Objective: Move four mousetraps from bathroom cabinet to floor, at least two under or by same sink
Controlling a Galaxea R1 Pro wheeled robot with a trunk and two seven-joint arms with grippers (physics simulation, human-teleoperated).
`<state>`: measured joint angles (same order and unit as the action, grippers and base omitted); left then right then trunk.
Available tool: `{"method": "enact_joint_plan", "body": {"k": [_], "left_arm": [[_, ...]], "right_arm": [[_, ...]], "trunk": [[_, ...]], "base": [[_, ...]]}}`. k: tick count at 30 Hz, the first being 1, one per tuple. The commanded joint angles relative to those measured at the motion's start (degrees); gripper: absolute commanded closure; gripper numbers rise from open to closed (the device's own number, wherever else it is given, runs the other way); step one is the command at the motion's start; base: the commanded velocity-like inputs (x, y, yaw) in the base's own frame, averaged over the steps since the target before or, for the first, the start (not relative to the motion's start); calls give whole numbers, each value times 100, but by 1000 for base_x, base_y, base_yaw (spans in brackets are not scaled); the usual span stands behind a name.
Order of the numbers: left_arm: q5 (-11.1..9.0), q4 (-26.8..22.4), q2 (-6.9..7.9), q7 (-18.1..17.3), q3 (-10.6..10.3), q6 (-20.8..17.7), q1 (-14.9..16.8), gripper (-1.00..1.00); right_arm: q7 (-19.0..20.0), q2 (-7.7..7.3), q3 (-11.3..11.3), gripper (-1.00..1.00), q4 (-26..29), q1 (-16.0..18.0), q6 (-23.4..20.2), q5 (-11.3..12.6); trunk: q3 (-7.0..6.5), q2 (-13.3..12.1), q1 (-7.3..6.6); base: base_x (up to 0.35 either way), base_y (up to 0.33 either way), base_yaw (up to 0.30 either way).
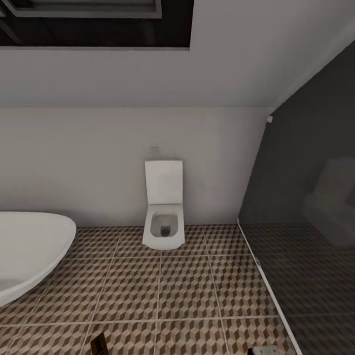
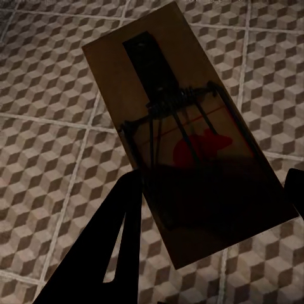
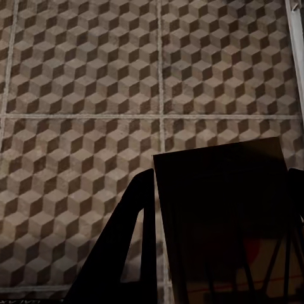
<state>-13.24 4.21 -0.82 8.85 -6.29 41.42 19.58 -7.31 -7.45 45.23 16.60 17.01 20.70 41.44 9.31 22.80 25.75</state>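
Item 1, left gripper point(image 2: 209, 190): a mousetrap point(image 2: 183, 145) was held between its two dark fingers point(image 2: 107, 247), the jaws closed onto the board's long edges. The board was carried flat side toward the wrist camera, spring, wire bar and red mark visible, above the bathroom floor point(image 2: 50, 158) and not touching it. In the head view a dark sliver of this trap point(image 1: 100, 343) was seen at about 7 o'clock.

Item 2, right gripper point(image 3: 218, 253): a second mousetrap point(image 3: 221, 209) was clamped the same way, one finger point(image 3: 126, 253) along its edge; the board was in shadow, with a red patch just made out. The cube-patterned tiles point(image 3: 76, 76) lay below it, apart from it.

Item 3, room: a white toilet point(image 1: 163, 212) was recorded at 12 o'clock against the far wall, a white bathtub point(image 1: 29, 246) at 9 o'clock, a dark glass partition point(image 1: 305, 197) at 3 o'clock. The sink was not identified.

Judgement: both traps were presumably held clear of the tiles for carrying, edge grips keeping the fingers off the spring parts. Placement was not yet done; the sink would have to be found so that two traps could be set under or beside it.
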Motion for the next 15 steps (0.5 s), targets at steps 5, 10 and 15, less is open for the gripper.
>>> {"method": "enact_joint_plan", "body": {"k": [5, 10, 15], "left_arm": [[-30, 2, -12, 62, -19, 16, 11, 100], [-20, -298, -7, 72, 2, -812, 11, 100], [-15, -1593, 69, 66, 4, -2524, 11, 100]], "right_arm": [[-40, 64, 89, 100, 10, 5, 13, -18], [-179, 219, 115, 100, 72, 5, -25, -256], [-541, 416, 117, 100, 334, 5, -108, -770]], "trunk": [[12, 12, 3], [12, 12, 3], [12, 12, 3]], "base": [[3, 3, 0], [0, 0, 0], [0, 0, 0]]}}
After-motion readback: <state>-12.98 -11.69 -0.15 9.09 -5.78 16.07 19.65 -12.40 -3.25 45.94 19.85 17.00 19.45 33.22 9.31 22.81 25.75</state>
